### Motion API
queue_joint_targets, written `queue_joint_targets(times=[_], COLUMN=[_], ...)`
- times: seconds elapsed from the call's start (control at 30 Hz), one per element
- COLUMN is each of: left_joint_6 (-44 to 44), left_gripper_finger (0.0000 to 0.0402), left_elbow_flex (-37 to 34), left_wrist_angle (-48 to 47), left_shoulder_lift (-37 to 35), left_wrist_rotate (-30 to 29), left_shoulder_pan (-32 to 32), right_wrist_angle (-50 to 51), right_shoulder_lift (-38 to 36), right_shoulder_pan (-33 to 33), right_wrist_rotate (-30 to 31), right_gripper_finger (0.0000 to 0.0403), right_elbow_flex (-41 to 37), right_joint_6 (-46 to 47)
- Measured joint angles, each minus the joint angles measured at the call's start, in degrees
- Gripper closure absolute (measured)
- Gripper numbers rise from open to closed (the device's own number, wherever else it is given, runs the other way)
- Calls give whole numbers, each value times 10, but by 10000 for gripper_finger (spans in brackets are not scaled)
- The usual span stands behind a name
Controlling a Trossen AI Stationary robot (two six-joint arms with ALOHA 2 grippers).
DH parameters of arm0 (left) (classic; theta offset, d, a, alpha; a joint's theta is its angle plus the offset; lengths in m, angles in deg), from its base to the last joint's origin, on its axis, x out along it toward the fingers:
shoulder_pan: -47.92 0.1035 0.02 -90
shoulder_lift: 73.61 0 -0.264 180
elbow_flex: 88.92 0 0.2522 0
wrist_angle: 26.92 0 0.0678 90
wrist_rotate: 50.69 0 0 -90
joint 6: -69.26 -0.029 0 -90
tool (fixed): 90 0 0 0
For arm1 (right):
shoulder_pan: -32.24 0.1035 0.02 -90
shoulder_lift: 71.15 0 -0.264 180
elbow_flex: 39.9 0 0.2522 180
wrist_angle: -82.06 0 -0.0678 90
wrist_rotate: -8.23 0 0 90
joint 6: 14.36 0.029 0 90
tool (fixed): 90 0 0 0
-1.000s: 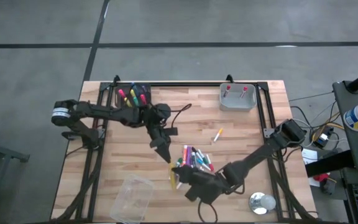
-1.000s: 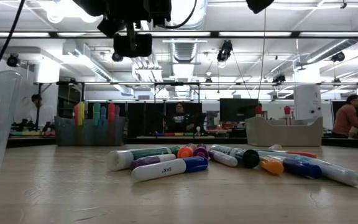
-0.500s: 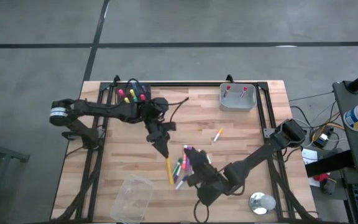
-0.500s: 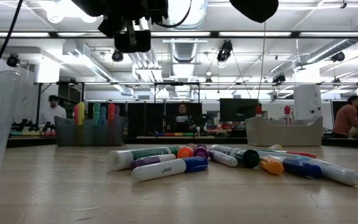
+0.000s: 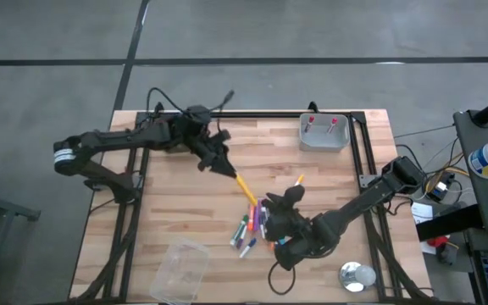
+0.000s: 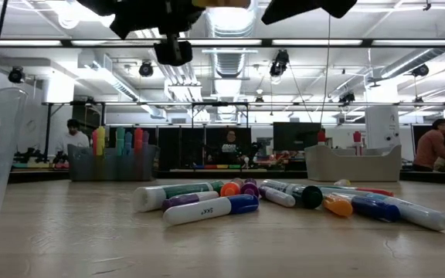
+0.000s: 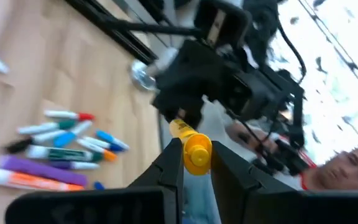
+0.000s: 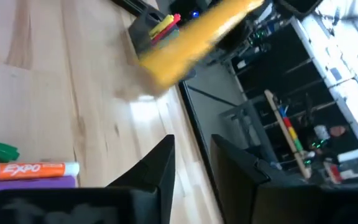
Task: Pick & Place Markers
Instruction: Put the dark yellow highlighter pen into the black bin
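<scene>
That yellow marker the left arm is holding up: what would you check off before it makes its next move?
1. Grip: the left gripper is shut on the yellow marker, pinched near one end. Ok.
2. Clearance: in the low view, nothing yellow touches the table; the marker looks lifted. Ok.
3. Other arm: the right gripper is close to the marker's free end, high above the marker pile. Not ok; they could collide.
4. Right gripper empty: nothing shows between its fingers in its own wrist view. Ok.
5. Drop-off: the dark bin holding markers is in view. Room left in it: cannot tell.
</scene>
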Motion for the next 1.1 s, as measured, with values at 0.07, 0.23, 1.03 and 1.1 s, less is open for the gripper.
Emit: queue_joint_targets(times=[0.07,0.23,1.03,1.1], left_joint_6=[-15,-65,-160,-177], left_gripper_finger=[346,346,346,346], left_elbow_flex=[0,0,4,15], left_wrist_angle=[-22,-92,-338,-377], left_shoulder_lift=[-11,-46,-178,-180], left_wrist_rotate=[-12,-67,-430,-484], left_shoulder_pan=[19,63,150,151], right_wrist_angle=[1,-4,-799,-795], right_shoulder_lift=[-2,-14,-194,-200], right_shoulder_pan=[0,1,-57,-63], right_wrist_rotate=[-1,-3,-322,-321], right_gripper_finger=[312,326,351,351], right_elbow_flex=[-3,-22,-368,-378], right_joint_6=[17,54,-220,-220])
